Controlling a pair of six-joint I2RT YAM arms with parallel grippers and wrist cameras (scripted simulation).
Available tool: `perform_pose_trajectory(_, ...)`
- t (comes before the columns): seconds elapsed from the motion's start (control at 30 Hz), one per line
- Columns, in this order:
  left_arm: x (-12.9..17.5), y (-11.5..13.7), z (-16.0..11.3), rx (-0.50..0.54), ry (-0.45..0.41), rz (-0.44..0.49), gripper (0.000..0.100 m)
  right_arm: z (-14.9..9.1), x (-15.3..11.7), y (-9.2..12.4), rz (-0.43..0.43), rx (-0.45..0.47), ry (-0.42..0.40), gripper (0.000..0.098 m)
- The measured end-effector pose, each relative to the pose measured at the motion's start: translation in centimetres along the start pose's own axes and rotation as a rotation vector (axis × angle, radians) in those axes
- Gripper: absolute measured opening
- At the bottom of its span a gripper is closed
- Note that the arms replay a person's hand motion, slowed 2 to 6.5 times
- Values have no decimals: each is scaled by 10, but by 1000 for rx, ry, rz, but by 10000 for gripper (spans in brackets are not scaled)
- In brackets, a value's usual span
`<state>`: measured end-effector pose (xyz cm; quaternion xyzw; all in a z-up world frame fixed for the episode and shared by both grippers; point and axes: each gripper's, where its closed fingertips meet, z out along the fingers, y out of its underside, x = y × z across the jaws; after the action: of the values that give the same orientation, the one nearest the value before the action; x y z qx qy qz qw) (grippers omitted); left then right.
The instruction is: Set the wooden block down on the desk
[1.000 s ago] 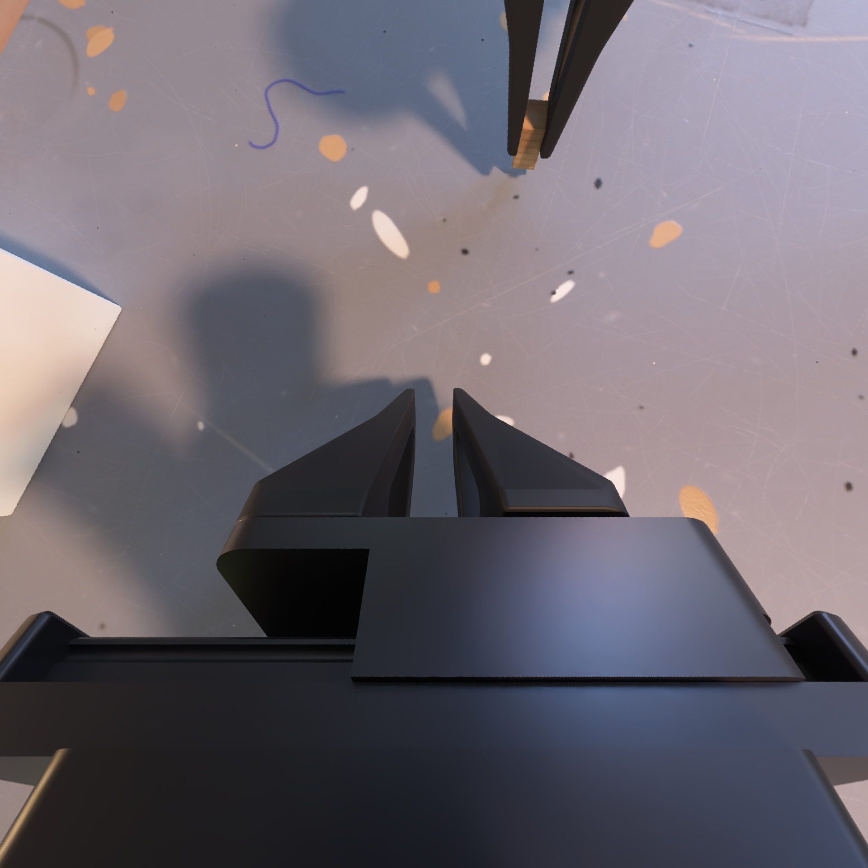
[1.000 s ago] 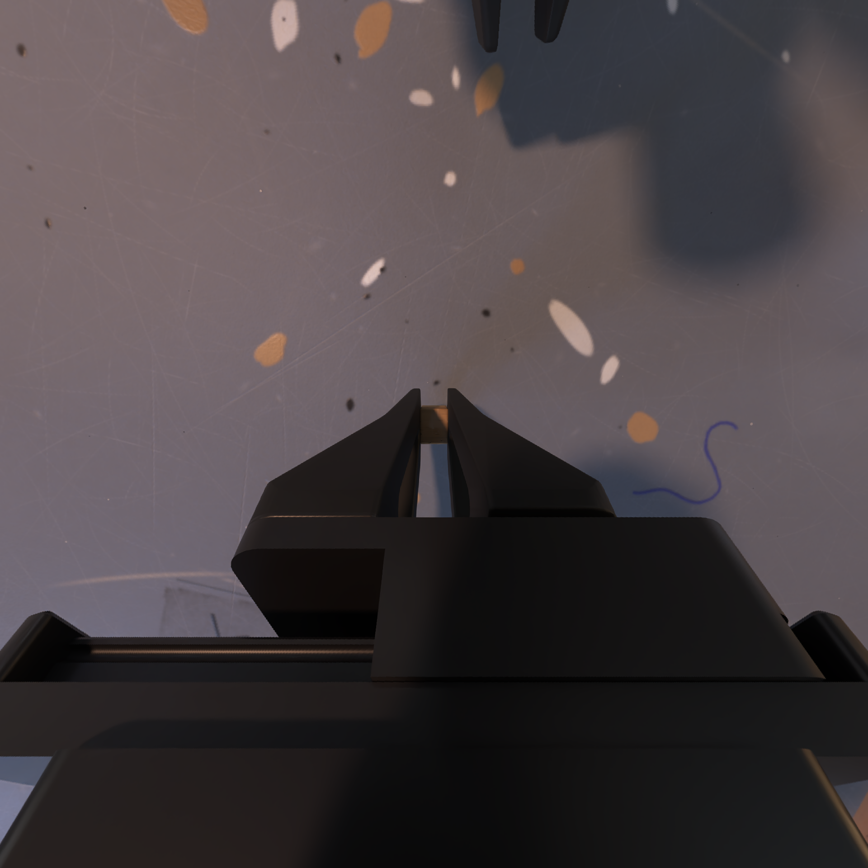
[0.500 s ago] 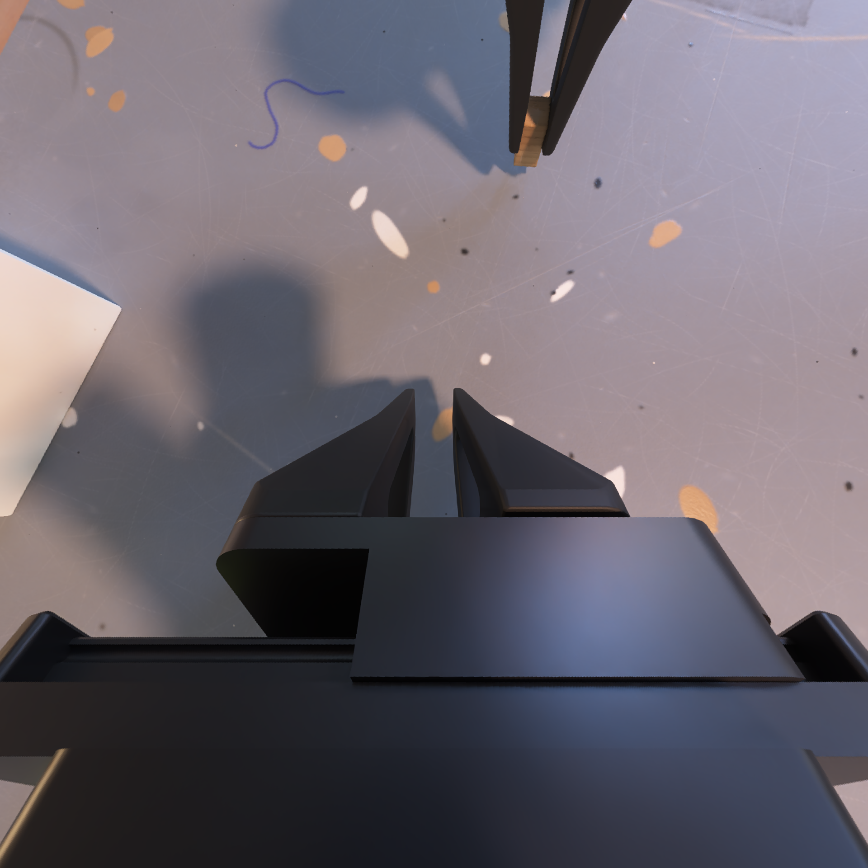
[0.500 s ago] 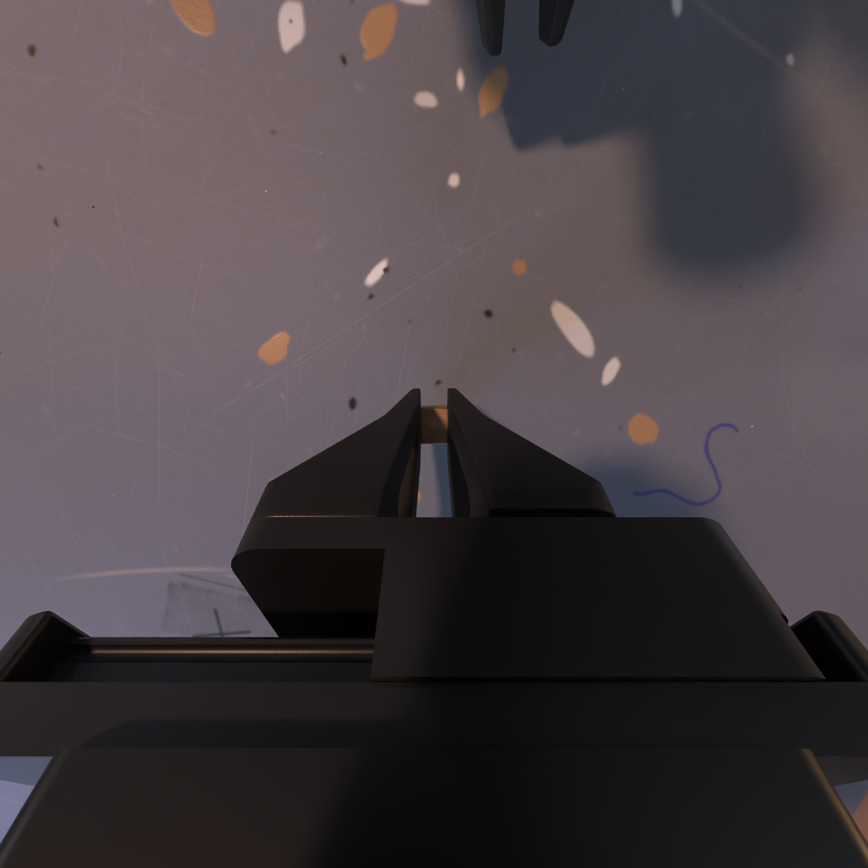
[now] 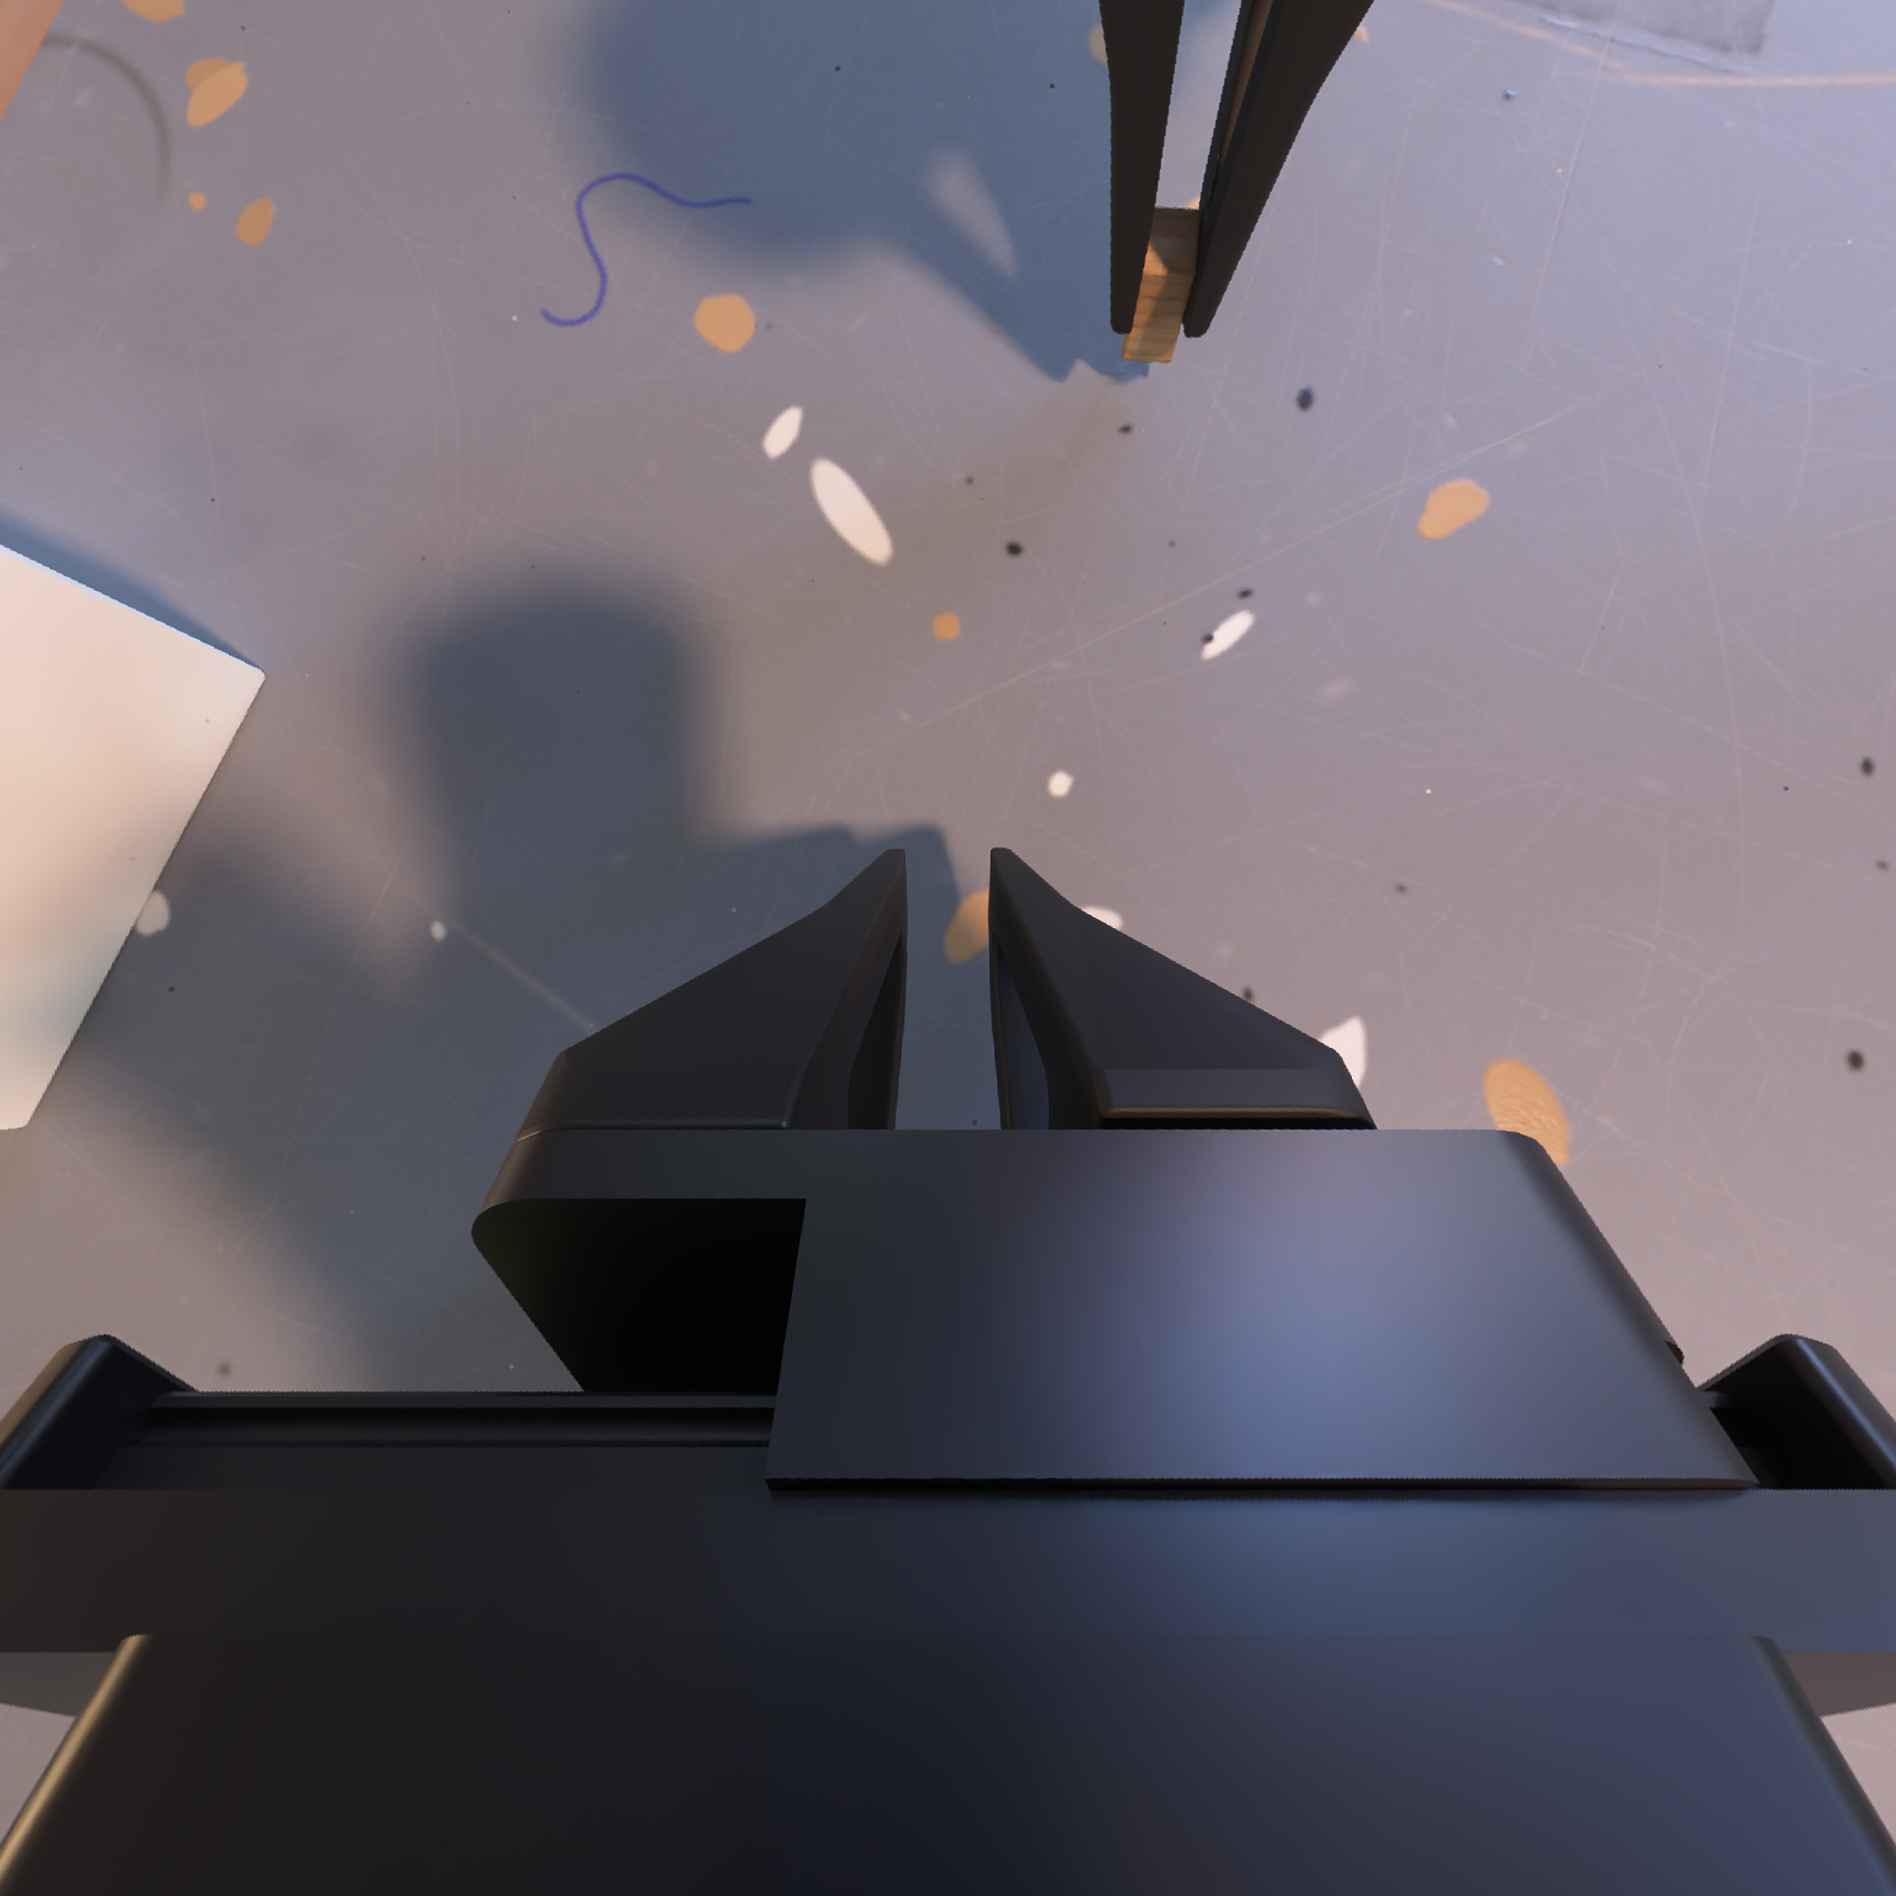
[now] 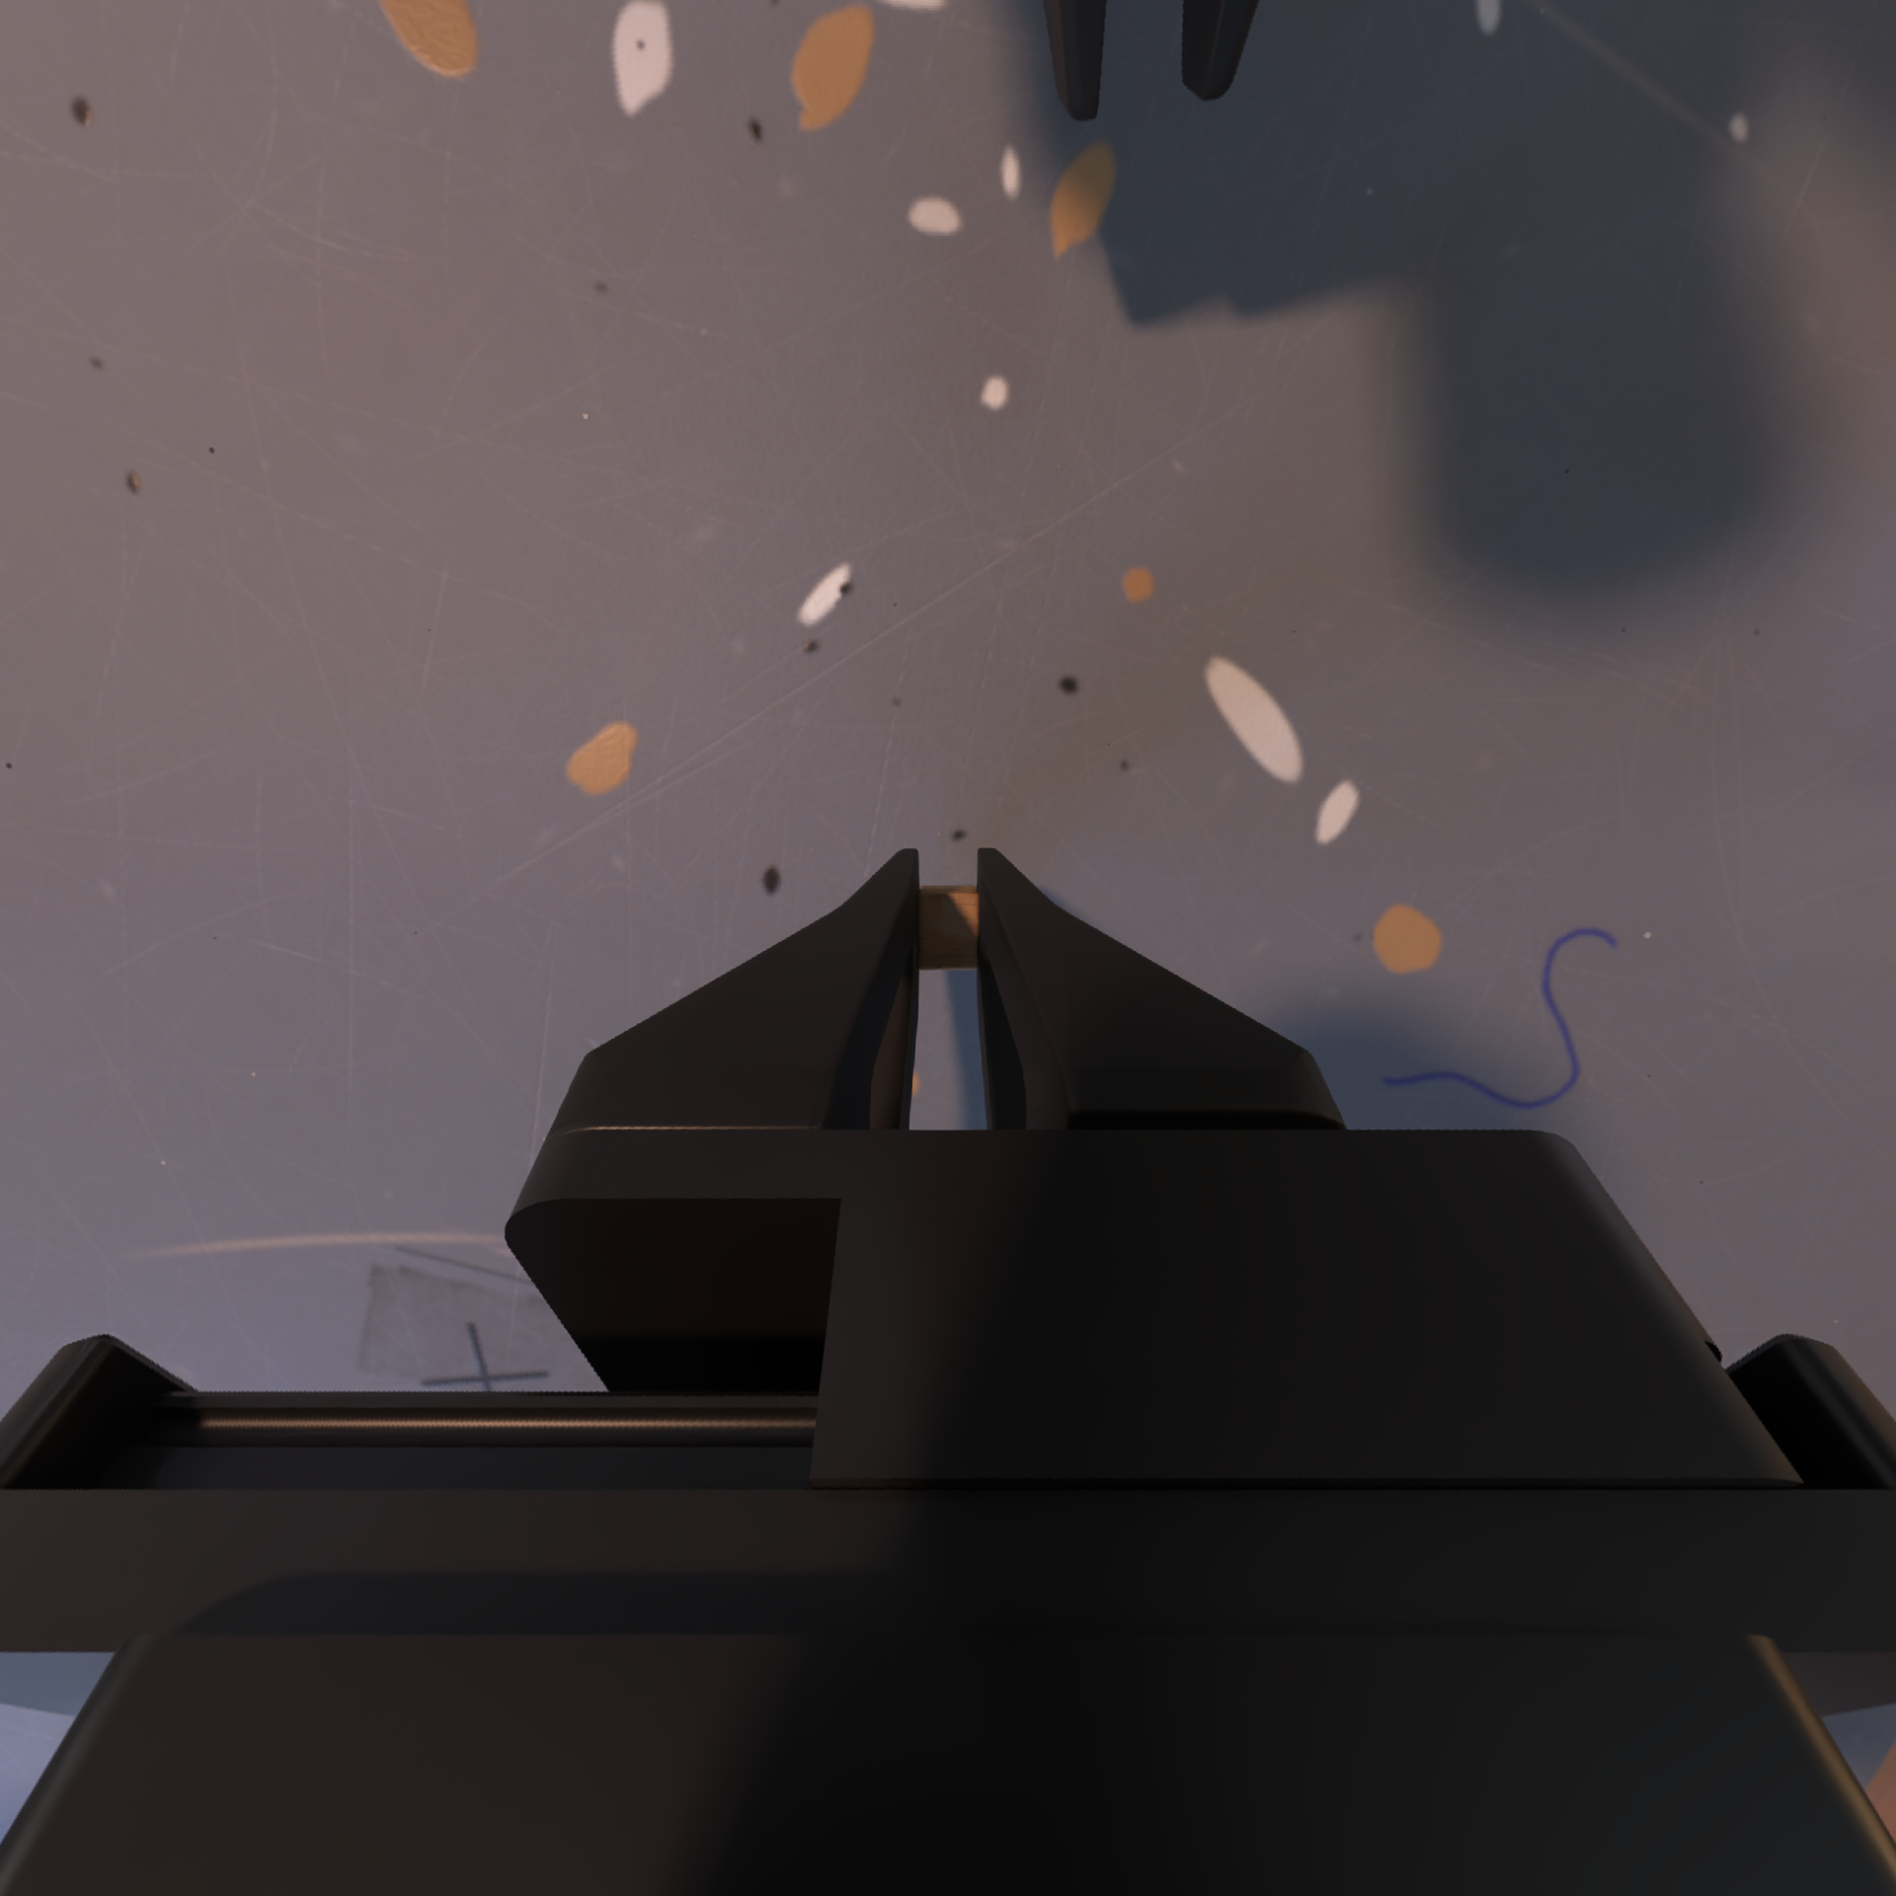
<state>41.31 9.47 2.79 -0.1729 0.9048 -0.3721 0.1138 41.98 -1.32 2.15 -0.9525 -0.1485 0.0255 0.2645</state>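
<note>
In the left wrist view, the landmark is the wooden block [image 5: 1157,292], seen near the top edge, right of the middle. Far to the left of the block, at the left edge and lower, lies a white sheet [image 5: 92,852] flat on the grey bench [image 5: 1539,769]. Also left of the block, at about the same height, there is a thin blue curly line [image 5: 605,246] drawn on the bench, and between this line and the block falls a dark shadow. Below the block, near the centre of the picture, is the left gripper [image 5: 948,872]; its fingers stand with only a narrow gap and nothing is between them. The block itself is pinched between the two fingers of the right gripper [image 5: 1164,323], which comes down from the top edge. Its lower end sticks out a little below the fingertips. It is close to the bench, but I cannot tell if it touches the surface.

In the right wrist view, the block [image 6: 949,929] shows as a small tan piece between the fingers of the right gripper [image 6: 948,872], held near their tips. To the right of the block is the same blue line [image 6: 1539,1026].
</note>
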Motion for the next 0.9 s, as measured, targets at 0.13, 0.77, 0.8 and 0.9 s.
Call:
perform_pose_trajectory(0.13,0,0,0,0,0,0,135,0,0,0,0,0,-2,93)
perform_pose_trajectory(0.77,2,-4,-3,12,6,8,128,1,-1,0,0,-1,-10,93)
perform_pose_trajectory(0.8,2,-5,-3,13,7,10,127,1,-1,0,0,-1,-10,93)
perform_pose_trajectory(0.9,5,-7,-4,13,13,17,121,1,-2,1,1,-2,-13,93)
